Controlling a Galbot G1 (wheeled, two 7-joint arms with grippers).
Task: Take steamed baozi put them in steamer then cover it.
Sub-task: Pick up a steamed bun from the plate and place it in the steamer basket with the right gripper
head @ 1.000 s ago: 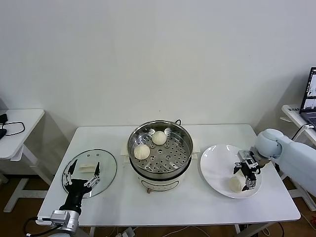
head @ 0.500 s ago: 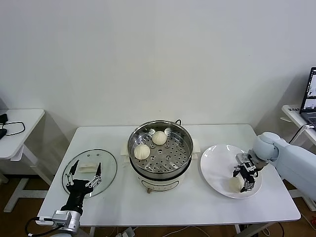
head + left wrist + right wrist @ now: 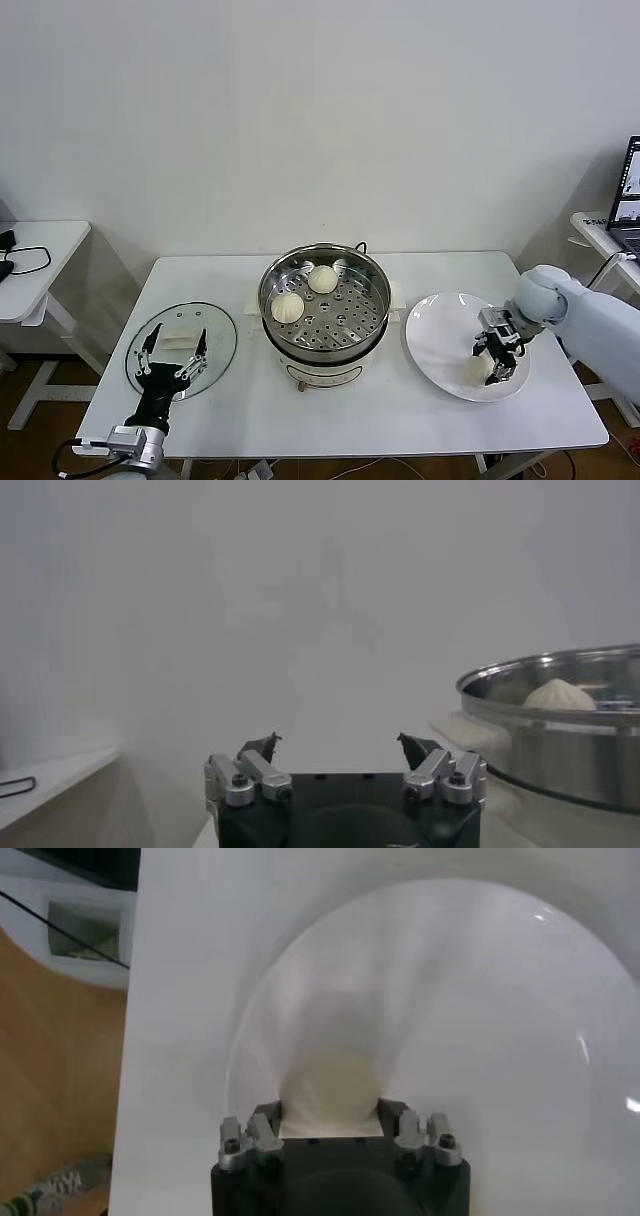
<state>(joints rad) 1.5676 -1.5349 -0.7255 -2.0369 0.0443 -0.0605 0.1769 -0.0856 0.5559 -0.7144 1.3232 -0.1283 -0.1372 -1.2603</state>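
Since the earlier frames, the right gripper (image 3: pixel 497 362) has drawn its fingers in from a wide spread until they clamp a steamed baozi (image 3: pixel 478 368) on the white plate (image 3: pixel 435 335); the left arm has not changed position.

At the near left corner of the table (image 3: pixel 400 410), the left gripper (image 3: pixel 172 347) hovers over the glass lid (image 3: pixel 215 335), fingers spread wide and empty. The lid lies flat by the left edge, its white handle (image 3: pixel 177 340) between the fingertips in the head view. In the left wrist view the left gripper (image 3: pixel 340 748) shows both fingertips well apart with nothing between them.

At the centre of the table stands the steamer (image 3: pixel 375 290) on its white base, uncovered. Two baozi lie on its perforated tray: one (image 3: pixel 287 307) at the left side, one (image 3: pixel 322 279) toward the far rim. They lie apart from each other.

Near the right edge sits the plate. The gripped baozi rests in the plate's near right portion; whether it is raised off the surface cannot be determined. The right wrist view shows the right gripper (image 3: pixel 340 1131) with the baozi (image 3: pixel 335 1093) seated between its fingers, in contact on both sides.
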